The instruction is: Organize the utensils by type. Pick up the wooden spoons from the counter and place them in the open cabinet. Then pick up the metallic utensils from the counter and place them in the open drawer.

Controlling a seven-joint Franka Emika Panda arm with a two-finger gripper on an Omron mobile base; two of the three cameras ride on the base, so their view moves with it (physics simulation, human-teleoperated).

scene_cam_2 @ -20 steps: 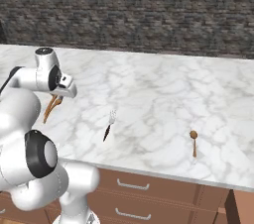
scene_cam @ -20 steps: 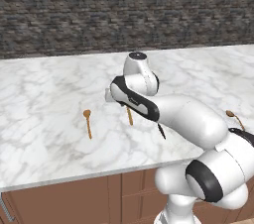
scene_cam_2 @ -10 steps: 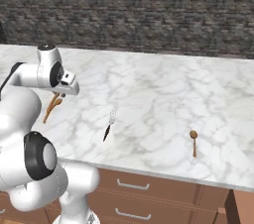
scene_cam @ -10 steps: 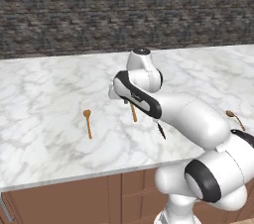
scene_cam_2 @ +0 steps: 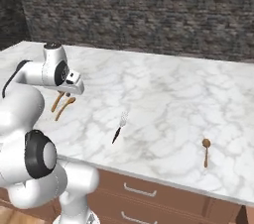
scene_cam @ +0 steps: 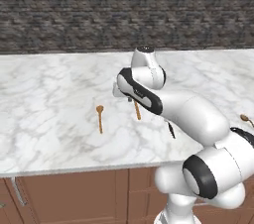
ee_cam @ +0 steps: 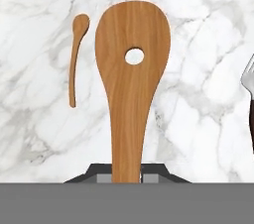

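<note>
- Tool [ee_cam: 127,181] clamped on the handle of a slotted wooden spoon [ee_cam: 131,74], whose wide blade with a round hole points away from the hand camera, above the marble surface [ee_cam: 198,129].
- From the left base camera, that held spoon [scene_cam: 137,110] hangs tilted below the wrist, lifted off the surface [scene_cam: 49,94].
- A small wooden spoon [scene_cam: 99,117] lies flat on the surface to the left of the held one; in the hand view it [ee_cam: 76,54] lies beside the blade, apart from it.
- A fork [scene_cam_2: 119,126] with a dark handle lies on the surface near its front edge; its tines [ee_cam: 247,77] show at the right edge of the hand view.
- A bronze-coloured metal spoon [scene_cam_2: 206,150] lies well apart from the rest, toward the right end of the surface, near the front edge.
</note>
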